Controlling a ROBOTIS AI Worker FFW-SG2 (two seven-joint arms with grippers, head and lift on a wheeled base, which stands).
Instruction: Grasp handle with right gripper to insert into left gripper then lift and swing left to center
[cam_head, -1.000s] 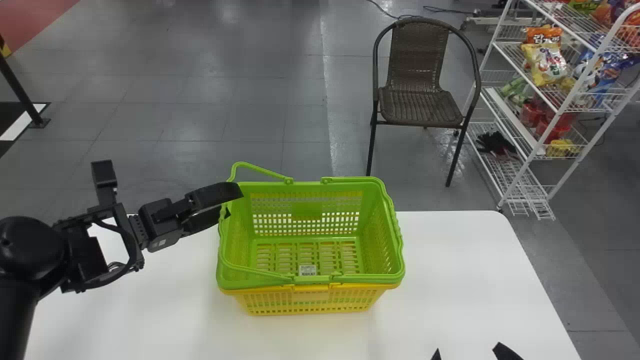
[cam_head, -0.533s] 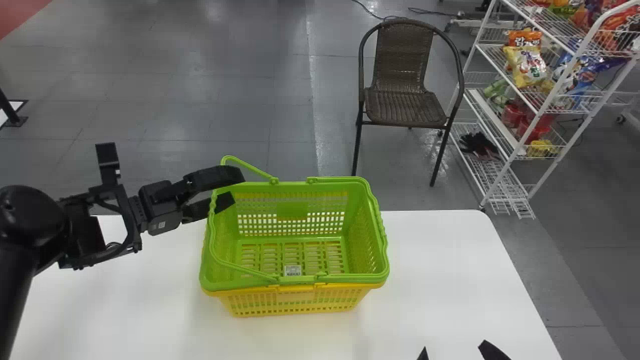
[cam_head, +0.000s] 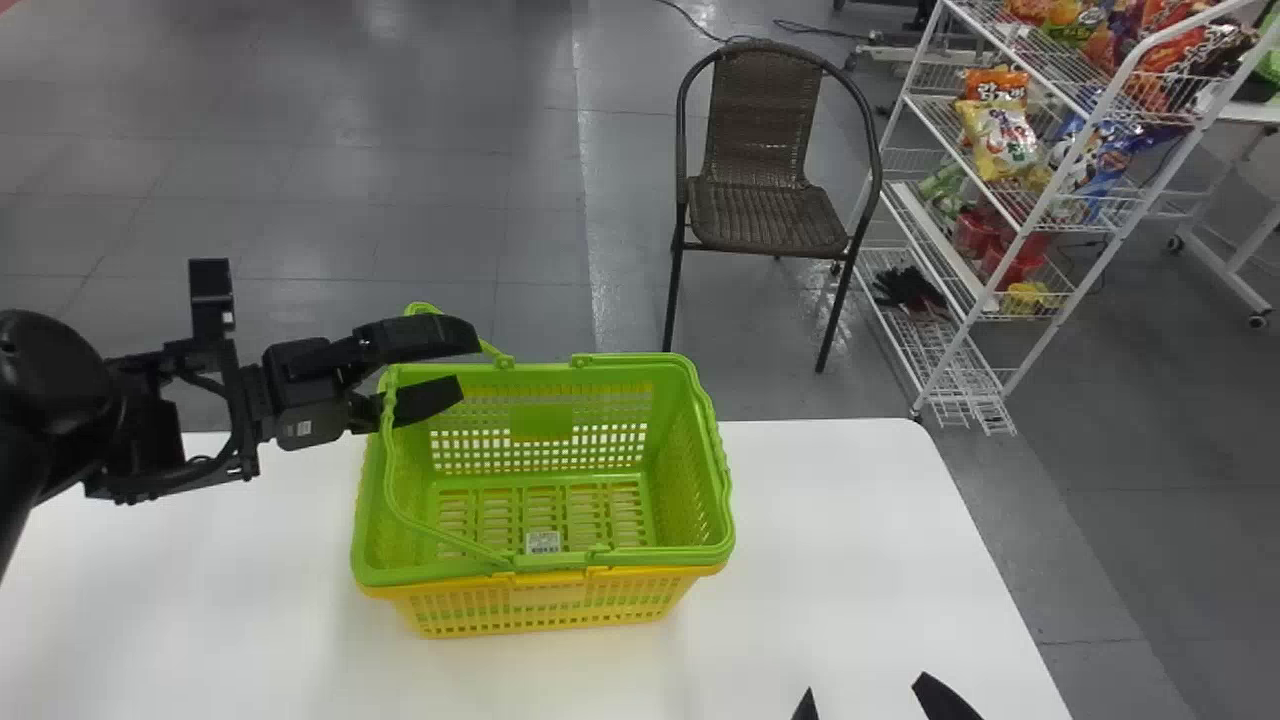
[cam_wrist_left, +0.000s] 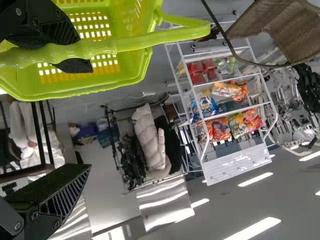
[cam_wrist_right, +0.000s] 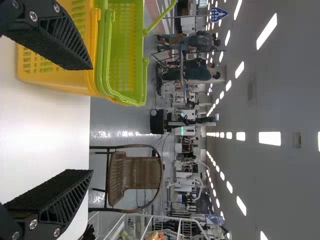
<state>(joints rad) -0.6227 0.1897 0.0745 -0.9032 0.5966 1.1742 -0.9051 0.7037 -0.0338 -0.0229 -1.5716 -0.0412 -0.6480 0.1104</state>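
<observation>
The left gripper (cam_head: 469, 364) reaches from the left over the green basket's far left corner, its 2 fingers spread apart. Since 1 s ago it has gone farther in over the basket. The raised handle (cam_wrist_left: 150, 38) of the green basket crosses in front of 1 of those fingers; whether they touch, I cannot tell. That handle now stands higher than it did 1 s ago. The 2nd handle lies along the right rim.

Next comes the green basket (cam_head: 541, 422), nested in the yellow basket (cam_head: 548, 597); the 2 have kept their place on the table (cam_head: 820, 560). Behind them is the chair (cam_head: 768, 215). The right gripper (cam_head: 865, 684), also open with its 2 fingertips apart, is at the head view's bottom edge, right of the baskets and well apart from them.

Farthest right, behind the table, is the white rack (cam_head: 937, 243) with snack bags. The head view has swung right, so baskets, chair and rack all sit farther left in it than 0.5 s ago.
</observation>
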